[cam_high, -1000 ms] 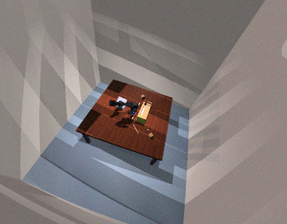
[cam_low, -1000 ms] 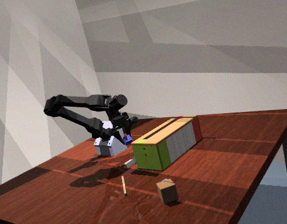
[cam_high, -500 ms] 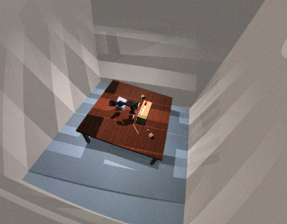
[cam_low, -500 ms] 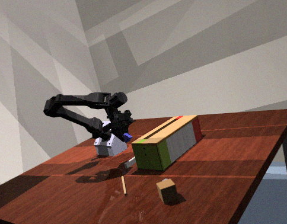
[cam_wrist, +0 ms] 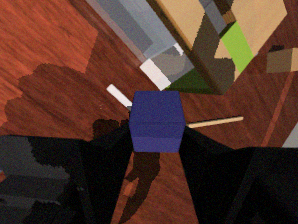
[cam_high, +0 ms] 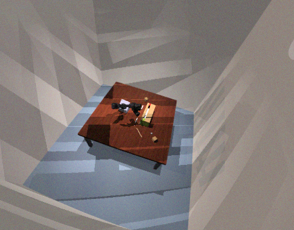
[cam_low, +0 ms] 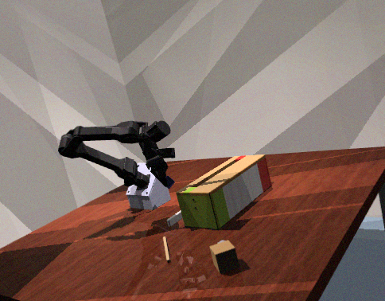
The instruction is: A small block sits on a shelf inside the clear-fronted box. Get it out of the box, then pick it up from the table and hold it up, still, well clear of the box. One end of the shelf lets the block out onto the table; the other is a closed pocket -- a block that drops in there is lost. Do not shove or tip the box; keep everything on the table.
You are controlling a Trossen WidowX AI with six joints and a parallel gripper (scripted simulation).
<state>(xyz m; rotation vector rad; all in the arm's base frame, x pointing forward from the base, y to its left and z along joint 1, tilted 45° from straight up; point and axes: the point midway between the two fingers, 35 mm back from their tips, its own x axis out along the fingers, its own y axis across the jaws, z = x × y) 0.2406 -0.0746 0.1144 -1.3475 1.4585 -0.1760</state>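
Note:
The small blue block (cam_low: pixel 170 181) (cam_wrist: pixel 157 121) is between the fingertips of my gripper (cam_low: pixel 167 182) (cam_wrist: pixel 155 127), which is shut on it. The block is up off the table, on the robot-base side of the box. The wooden-topped box (cam_high: pixel 150 111) (cam_low: pixel 231 175) (cam_wrist: pixel 180 17) stands upright on the table (cam_high: pixel 124 137) (cam_low: pixel 111 263). It has a green end nearer the exterior camera and a red end farther off. In the exterior view a gap shows between block and box. In the top view the dark gripper hides the block.
A white bar (cam_low: pixel 174 218) (cam_wrist: pixel 119 96) lies near the box's green end. A thin wooden stick (cam_high: pixel 139 132) (cam_low: pixel 166 249) (cam_wrist: pixel 217 121) and a wooden cube (cam_high: pixel 155 139) (cam_low: pixel 223 256) lie beyond that end. Another wooden piece (cam_high: pixel 146 98) lies near the red end.

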